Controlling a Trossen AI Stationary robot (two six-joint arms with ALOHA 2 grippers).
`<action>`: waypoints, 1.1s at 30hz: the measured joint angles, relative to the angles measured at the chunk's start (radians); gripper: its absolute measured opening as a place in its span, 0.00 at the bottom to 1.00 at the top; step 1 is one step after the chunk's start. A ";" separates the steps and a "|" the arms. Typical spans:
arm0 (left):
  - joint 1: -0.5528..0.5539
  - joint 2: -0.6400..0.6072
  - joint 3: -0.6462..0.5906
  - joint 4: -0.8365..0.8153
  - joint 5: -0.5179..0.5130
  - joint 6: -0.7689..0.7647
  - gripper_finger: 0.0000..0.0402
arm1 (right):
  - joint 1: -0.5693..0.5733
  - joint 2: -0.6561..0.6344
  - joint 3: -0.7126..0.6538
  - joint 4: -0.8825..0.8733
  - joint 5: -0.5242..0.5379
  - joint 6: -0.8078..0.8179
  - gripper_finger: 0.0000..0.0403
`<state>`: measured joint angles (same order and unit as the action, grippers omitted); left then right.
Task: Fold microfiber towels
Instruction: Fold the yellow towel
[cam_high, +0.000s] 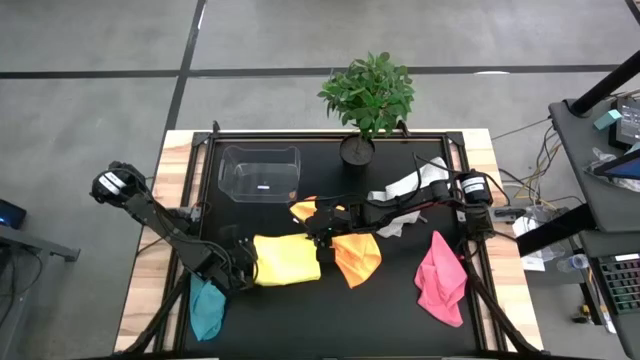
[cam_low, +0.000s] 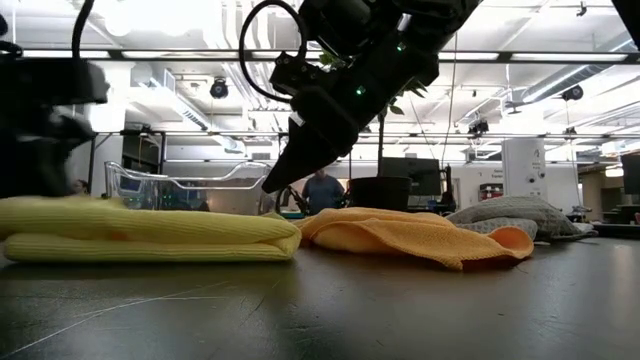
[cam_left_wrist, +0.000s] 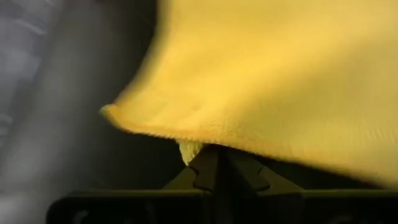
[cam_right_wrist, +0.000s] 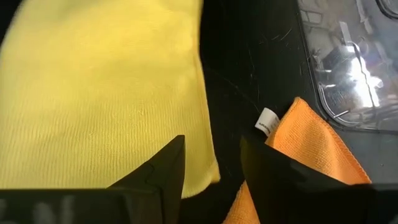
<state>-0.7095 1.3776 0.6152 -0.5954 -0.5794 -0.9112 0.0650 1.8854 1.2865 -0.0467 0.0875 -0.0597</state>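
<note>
The yellow towel (cam_high: 285, 260) lies folded on the black table, two layers showing in the low view (cam_low: 150, 235). My left gripper (cam_left_wrist: 209, 152) is shut at its left edge. My right gripper (cam_right_wrist: 211, 162) hangs open a little above the towel's right edge (cam_low: 272, 186), touching nothing. The orange towel (cam_high: 356, 258) lies crumpled just right of the yellow one. The pink towel (cam_high: 440, 280) lies at the near right. The teal towel (cam_high: 207, 305) lies at the near left, and the white-grey towel (cam_high: 405, 190) under the right arm. My left gripper has its shut fingertips at the yellow towel's left edge (cam_left_wrist: 189, 150), where a small bit of yellow cloth shows beside one fingertip. It comes slanting down from the table's left. One layer or several, I cannot tell. The towel rests on the table.
A clear plastic box (cam_high: 260, 172) stands at the far left of the table, and a potted plant (cam_high: 368, 95) at the far edge. A white label (cam_right_wrist: 267, 121) sticks out of the orange towel's corner. Bare table lies along the near edge between the yellow and pink towels.
</note>
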 joint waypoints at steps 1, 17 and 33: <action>0.002 0.005 0.000 -0.003 -0.061 -0.004 0.02 | 0.000 0.000 0.000 0.000 0.000 0.000 0.36; 0.018 -0.037 0.010 -0.077 0.128 0.001 0.02 | 0.001 0.001 -0.004 0.012 -0.018 0.005 0.34; 0.021 -0.113 0.089 -0.130 -0.044 0.046 0.02 | 0.005 0.001 -0.027 0.178 -0.069 0.007 0.07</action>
<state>-0.6888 1.2649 0.7043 -0.7250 -0.6233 -0.8657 0.0705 1.8866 1.2591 0.1311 0.0184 -0.0528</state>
